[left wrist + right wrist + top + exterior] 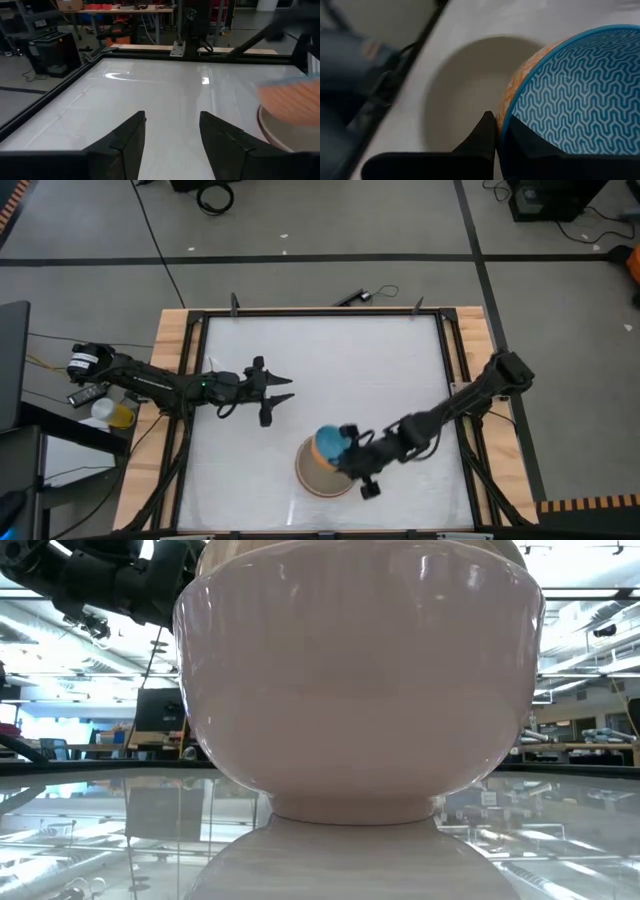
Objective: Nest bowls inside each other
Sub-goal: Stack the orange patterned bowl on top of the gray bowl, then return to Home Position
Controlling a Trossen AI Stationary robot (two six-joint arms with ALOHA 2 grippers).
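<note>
A single bowl is patterned blue inside and peach-orange outside (506, 102). My right gripper (499, 125) is shut on this bowl and holds it over the big cream-white bowl (360, 690). The cream-white bowl stands on its foot near the table's front edge, with a tan inside (465, 90) showing from above. In the high view the held bowl (330, 443) hangs over that bowl (318, 475), with my right gripper (347, 448) beside it. My left gripper (278, 395) hovers open left of centre, with nothing between its fingers (125, 145). My right gripper pinches the rim of the blue and orange bowl. One finger (482, 137) is outside the orange wall and the other (522, 145) is inside the bowl. The fingers slant down from the table's right side. The held bowl is lifted clear, above the big bowl.
A black frame rail (320, 313) with wooden borders (170, 360) runs around the white table top. Bare table top (150, 85) lies in front of the left gripper and across the far half.
</note>
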